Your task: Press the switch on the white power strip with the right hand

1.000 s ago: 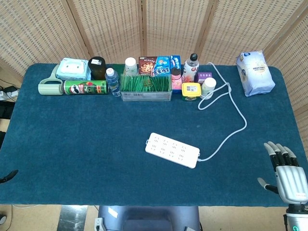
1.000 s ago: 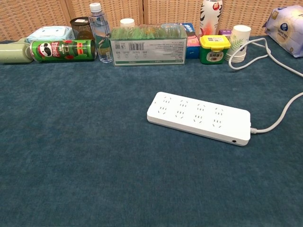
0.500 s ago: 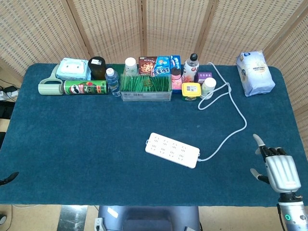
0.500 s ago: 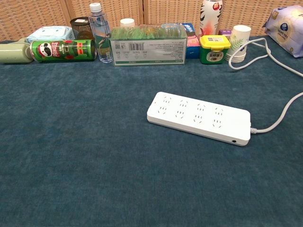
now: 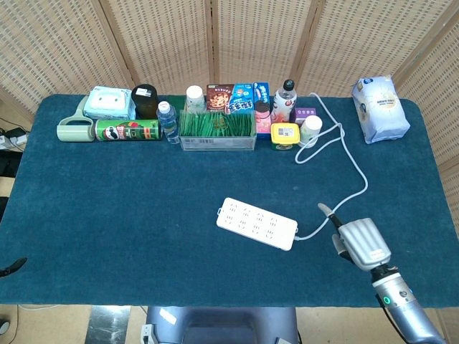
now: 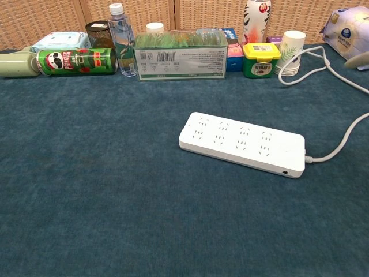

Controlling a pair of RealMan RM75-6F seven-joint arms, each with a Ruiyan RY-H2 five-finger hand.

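Lighting bright, even, diffuse in both views; shadows soft and short. No glare on the blue tabletop (image 5: 107, 215). Head view sharp throughout. Chest view: a pale blurred shape at the right edge, out of focus; rear row slightly soft.

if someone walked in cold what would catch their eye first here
Likely the white power strip, alone in the middle of the dark blue table, its cord looping toward the back. Next, the right hand, just right of the strip's cord end, one finger extended toward it, not touching. Then the row of items along the back edge, notably the green Pringles can on its side.
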